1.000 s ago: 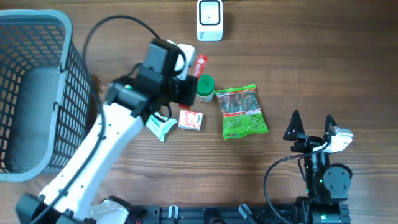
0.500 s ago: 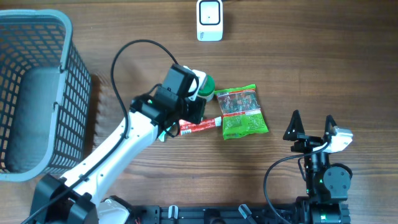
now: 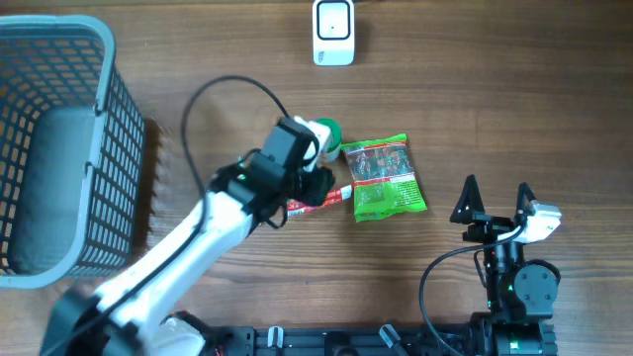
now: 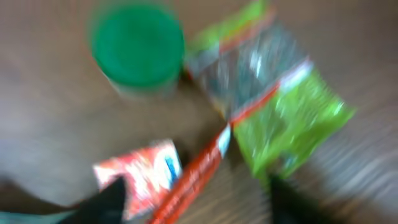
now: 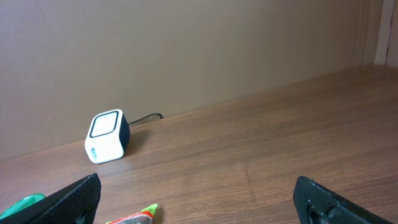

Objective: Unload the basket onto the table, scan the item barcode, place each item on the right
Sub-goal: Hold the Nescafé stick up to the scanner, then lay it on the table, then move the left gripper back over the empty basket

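A wooden table (image 3: 514, 79) seen from above, with two robot arms reaching in from the near edge. The white left arm stretches to the middle of the table, where the left gripper (image 3: 318, 186) hovers low over a small cluster of groceries. Its wrist camera is blurred, but the two dark fingers (image 4: 107, 202) stand wide apart, gripping nothing. Between them a long, narrow red packet (image 3: 324, 200) lies flat on the wood, its far end touching a bright green plastic snack bag (image 3: 388, 180). A small red and white carton (image 4: 142, 177) sits just beside the red packet, and a round jar with a green lid (image 3: 329, 132) stands just beyond, near the bag's corner. A white cube-shaped barcode scanner with a dark face (image 3: 333, 32) stands at the far edge, well apart from the packet. A tall grey plastic mesh basket (image 3: 117, 148) fills the left side. The right gripper (image 3: 495, 198) rests near the front right, fingers spread fully open and empty.
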### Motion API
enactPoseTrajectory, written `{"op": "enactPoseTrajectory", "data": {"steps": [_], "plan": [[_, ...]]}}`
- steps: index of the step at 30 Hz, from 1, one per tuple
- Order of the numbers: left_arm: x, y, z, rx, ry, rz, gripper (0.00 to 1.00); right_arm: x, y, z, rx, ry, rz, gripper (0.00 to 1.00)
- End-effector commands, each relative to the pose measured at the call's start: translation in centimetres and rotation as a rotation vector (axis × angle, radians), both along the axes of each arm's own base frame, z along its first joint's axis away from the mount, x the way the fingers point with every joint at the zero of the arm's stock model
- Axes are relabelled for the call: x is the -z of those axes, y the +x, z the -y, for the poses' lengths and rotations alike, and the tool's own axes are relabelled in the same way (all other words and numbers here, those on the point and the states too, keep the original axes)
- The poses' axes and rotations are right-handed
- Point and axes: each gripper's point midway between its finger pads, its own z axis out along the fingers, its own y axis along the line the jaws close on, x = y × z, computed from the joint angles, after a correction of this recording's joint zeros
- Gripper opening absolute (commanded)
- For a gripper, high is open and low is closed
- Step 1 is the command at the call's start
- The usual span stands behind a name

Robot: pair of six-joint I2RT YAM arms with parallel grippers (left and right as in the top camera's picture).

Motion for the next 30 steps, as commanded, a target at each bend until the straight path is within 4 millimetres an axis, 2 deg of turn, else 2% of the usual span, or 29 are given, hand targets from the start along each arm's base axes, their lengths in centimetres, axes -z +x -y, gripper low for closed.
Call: {"op": "enactPoseTrajectory", "data": {"steps": [1, 2, 3, 6, 8, 13, 16, 18, 20, 30], "plan": [[-10.5, 3.9, -4.1, -0.211, 0.029, 0.355, 1.0, -0.2, 0.0, -0.1, -0.008, -0.016, 0.008, 1.0], [-12.5, 4.4, -5.4, -0.27, 0.035, 0.414, 1.0, -0.2, 0.0, -0.1, -0.008, -0.017, 0.008, 1.0], [-19.0, 5.8, -9.6, -0.454, 0.015, 0.588, 1.0, -0.2, 0.0, -0.1, -0.008, -0.016, 0.008, 1.0], [-24.1, 6.6, -13.1, -0.584, -0.029, 0.706, 1.0, -0.2, 0.0, -0.1, -0.008, -0.017, 0.008, 1.0], [-29.0, 7.3, -17.3, -0.712, -0.072, 0.819, 1.0, -0.2, 0.0, -0.1, -0.008, -0.016, 0.008, 1.0], [-35.4, 6.4, -25.4, -0.93, -0.074, 0.979, 1.0, -0.2, 0.0, -0.1, -0.008, -0.016, 0.008, 1.0], [-36.9, 5.6, -28.8, -0.986, 0.023, 1.031, 1.0, -0.2, 0.0, -0.1, -0.008, -0.016, 0.008, 1.0], [-36.5, 5.4, -30.3, -1.008, 0.083, 1.022, 1.0, -0.2, 0.0, -0.1, -0.008, -0.017, 0.008, 0.98], [-35.8, 5.3, -31.4, -1.033, 0.111, 0.998, 1.0, -0.2, 0.0, -0.1, -0.008, -0.016, 0.008, 1.0], [-34.1, 6.5, -31.4, -1.012, 0.127, 0.942, 1.0, -0.2, 0.0, -0.1, -0.008, -0.017, 0.008, 1.0]]}}
